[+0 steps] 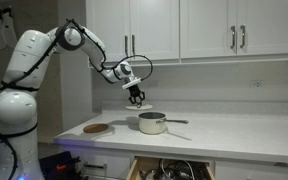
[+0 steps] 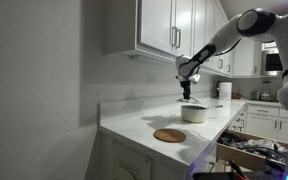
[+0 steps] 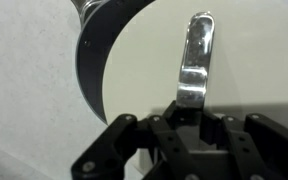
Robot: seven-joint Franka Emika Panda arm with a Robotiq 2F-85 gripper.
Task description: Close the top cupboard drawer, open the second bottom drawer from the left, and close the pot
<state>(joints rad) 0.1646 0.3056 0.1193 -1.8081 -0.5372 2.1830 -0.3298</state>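
The small cream-white pot (image 1: 151, 123) (image 2: 194, 113) stands on the white counter with its long thin handle pointing sideways. My gripper (image 1: 135, 97) (image 2: 185, 88) hangs a little above and beside it. In the wrist view the gripper (image 3: 189, 110) is shut on the shiny handle (image 3: 196, 55) of the round pot lid (image 3: 144, 50), and the pot's dark inside shows past the lid's edge at the left. Below the counter a drawer (image 1: 169, 168) (image 2: 249, 150) stands pulled out with utensils inside. The white wall-cabinet doors (image 1: 154, 28) (image 2: 159, 25) above look shut.
A flat brown round disc (image 1: 97, 128) (image 2: 169, 135) lies on the counter (image 1: 234, 135) beside the pot. The plain back wall runs behind it. The arm reaches in under the wall cabinets.
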